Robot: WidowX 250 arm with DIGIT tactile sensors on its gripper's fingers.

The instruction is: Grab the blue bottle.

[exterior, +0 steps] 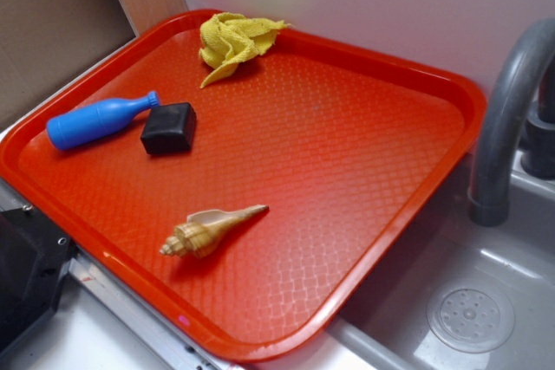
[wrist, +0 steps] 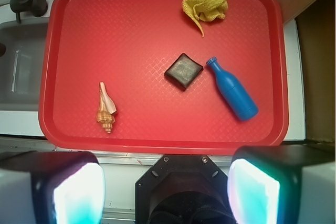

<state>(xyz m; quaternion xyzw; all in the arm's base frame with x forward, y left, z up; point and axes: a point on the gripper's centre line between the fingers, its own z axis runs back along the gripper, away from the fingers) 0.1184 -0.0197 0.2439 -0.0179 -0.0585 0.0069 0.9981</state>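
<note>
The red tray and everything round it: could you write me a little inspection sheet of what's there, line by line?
Surface: red tray with a raised rim, sitting beside a grey sink.
Job's things: blue bottle lying on its side on the tray, its neck pointing toward the black block and close to it.
Clutter: black block, seashell lying apart from the rest, crumpled yellow cloth at the tray's edge.
Grippers: gripper open, above the tray, holding nothing; two pale fingers show in the wrist view.
Cables: nothing seen.
Surroundings: grey faucet over the sink, pale wall behind, wooden panel at one corner.
</note>
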